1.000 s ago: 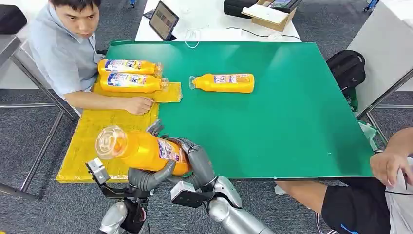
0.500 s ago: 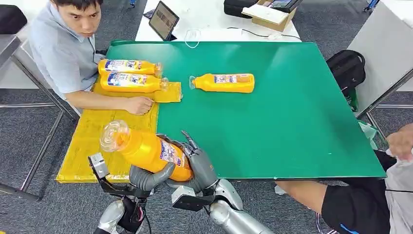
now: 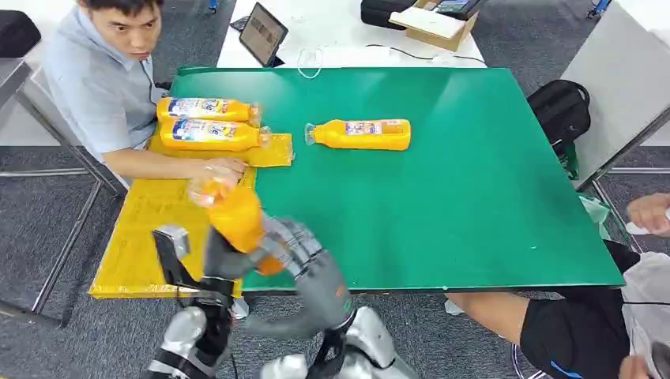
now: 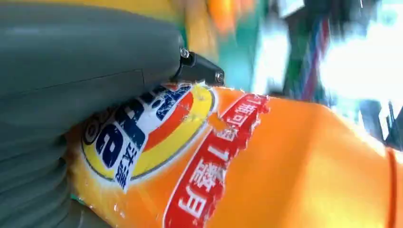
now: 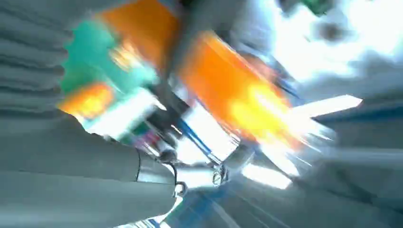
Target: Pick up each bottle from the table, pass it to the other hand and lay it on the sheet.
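L hand (image 3: 223, 257): fingers wrapped round lower body of the orange bottle (image 3: 235, 217), clamped on it. L wrist view confirms: grey thumb (image 4: 85, 61) pressed flat on the bottle's label, bottle body close against the palm.

R hand (image 3: 304, 257): just beside the same bottle on its right side, heavily motion-blurred. Can't tell whether its fingers touch the bottle or how far apart they are. R wrist view too smeared to settle it; orange shape near the hand, no more.

Held bottle: raised above the near-left table corner, over the edge where yellow sheet (image 3: 142, 229) meets green table (image 3: 474, 181). Tilted near upright, clear cap end up and pointing away from the robot. Contents orange.

On sheet, far end: two bottles (image 3: 207, 108) (image 3: 210, 134) lying on their sides, side by side, caps toward table centre.

On bare green top: one more bottle (image 3: 359, 134) on its side, cap end facing the sheet, apart from the pair.

Person (image 3: 103, 79) seated at left, forearm on the sheet, hand (image 3: 223, 167) near the held bottle's cap. Second person's arm (image 3: 652, 213) at right edge.
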Available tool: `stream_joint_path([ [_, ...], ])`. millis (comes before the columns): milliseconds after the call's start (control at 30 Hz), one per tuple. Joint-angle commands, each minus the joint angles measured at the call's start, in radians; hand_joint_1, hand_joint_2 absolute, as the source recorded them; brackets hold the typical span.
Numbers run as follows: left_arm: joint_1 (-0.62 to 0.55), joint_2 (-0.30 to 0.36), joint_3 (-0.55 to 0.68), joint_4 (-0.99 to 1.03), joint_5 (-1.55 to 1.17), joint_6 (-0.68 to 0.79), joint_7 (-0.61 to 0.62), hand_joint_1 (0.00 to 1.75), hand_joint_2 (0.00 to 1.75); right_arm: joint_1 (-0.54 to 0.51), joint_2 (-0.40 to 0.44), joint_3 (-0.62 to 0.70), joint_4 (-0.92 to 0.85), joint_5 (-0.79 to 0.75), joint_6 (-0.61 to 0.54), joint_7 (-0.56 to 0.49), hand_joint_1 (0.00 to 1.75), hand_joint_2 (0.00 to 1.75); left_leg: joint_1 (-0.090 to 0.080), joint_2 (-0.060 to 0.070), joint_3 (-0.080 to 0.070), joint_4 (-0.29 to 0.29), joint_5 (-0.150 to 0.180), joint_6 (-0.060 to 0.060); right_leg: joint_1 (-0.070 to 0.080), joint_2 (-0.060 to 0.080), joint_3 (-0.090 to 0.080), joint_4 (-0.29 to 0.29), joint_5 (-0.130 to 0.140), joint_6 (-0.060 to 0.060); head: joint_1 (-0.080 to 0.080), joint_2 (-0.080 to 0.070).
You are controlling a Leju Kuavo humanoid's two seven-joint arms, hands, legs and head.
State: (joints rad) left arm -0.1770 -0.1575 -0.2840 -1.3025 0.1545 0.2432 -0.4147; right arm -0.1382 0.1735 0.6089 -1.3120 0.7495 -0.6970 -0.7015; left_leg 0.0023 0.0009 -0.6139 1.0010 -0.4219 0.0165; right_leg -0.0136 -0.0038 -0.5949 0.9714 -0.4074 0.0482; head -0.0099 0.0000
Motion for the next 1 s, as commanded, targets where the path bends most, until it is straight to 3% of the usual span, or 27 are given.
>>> stream_joint_path([
  [33,-0.187,-0.009,0.143,0.276,-0.029,0.075,-0.009,1.75,1.75,0.077,0.041,-0.096,-0.258,-0.147,-0.001,0.003,0.0,0.0,0.001,-0.009,0.002,0.001,0.0,-0.002,0.002,-0.008,0.005,0.002,-0.003,-0.002,0.001,0.0],
  [267,-0.305,0.067,0.008,0.411,-0.403,0.195,0.014,1.75,1.75,0.019,0.01,-0.067,-0.208,-0.303,-0.001,0.003,0.0,0.0,0.002,-0.006,0.001,-0.001,0.003,-0.002,0.0,-0.005,0.004,0.0,0.001,-0.004,0.002,0.0],
  [500,-0.535,0.139,-0.171,0.745,-0.961,0.302,0.199,1.75,1.75,0.011,0.018,-0.062,-0.21,-0.259,-0.001,0.003,0.0,0.0,0.002,-0.005,0.003,0.0,0.003,-0.002,0.001,-0.004,0.005,0.001,0.001,-0.005,0.001,0.0],
  [567,-0.558,0.142,-0.183,0.779,-1.005,0.3,0.214,1.75,1.75,0.018,0.017,-0.058,-0.213,-0.253,-0.001,0.003,0.0,0.0,0.002,-0.006,0.004,0.0,0.002,-0.003,0.001,-0.004,0.006,0.001,0.0,-0.005,0.001,0.0],
  [800,-0.661,0.113,-0.277,0.945,-1.173,0.104,0.307,1.75,1.75,0.016,-0.003,-0.052,-0.17,-0.272,-0.001,0.003,0.0,0.0,0.002,-0.005,0.003,0.0,0.003,-0.002,0.001,-0.004,0.005,0.001,0.001,-0.004,0.001,0.0],
  [1000,-0.662,0.098,-0.253,1.003,-1.173,-0.029,0.351,1.75,1.75,0.01,-0.016,-0.039,-0.12,-0.307,-0.001,0.003,0.0,0.0,0.002,-0.004,0.004,0.0,0.003,-0.002,0.001,-0.002,0.006,0.0,0.001,-0.004,0.002,0.0],
])
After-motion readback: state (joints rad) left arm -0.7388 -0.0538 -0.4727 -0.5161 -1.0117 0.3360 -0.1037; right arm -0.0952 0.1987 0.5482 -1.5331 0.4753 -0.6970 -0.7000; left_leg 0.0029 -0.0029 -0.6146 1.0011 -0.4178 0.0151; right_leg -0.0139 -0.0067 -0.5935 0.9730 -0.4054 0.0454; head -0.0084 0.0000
